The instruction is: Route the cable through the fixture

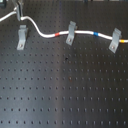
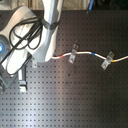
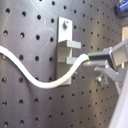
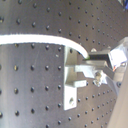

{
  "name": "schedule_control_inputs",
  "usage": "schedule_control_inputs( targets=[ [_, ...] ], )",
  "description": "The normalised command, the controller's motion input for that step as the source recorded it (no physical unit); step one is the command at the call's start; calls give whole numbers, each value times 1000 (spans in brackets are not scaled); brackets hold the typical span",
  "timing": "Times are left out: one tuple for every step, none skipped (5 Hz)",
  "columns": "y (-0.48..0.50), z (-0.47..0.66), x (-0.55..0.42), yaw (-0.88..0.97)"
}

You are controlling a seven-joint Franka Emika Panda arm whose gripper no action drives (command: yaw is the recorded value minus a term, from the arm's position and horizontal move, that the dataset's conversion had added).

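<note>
The cable [image 3: 47,82] is held clenched between the fingers [image 3: 107,62] just beside the fixture [image 3: 67,47], so it can be dragged past the slot if lowered slightly off line.

No readable text, labels or numbers anywhere.

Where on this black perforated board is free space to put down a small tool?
The black perforated board is bare across the whole stretch below the long thin white cable in the first exterior view. It is crowded along the cable, where three small grey metal clip brackets stand.
</note>
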Motion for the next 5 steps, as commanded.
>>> schedule_control_inputs(
  targets=[
    [-32,0,-35,877],
    [-10,0,-14,923],
    [-5,0,-9,946],
    [-4,0,-8,968],
    [-2,0,-6,980]
  ],
)
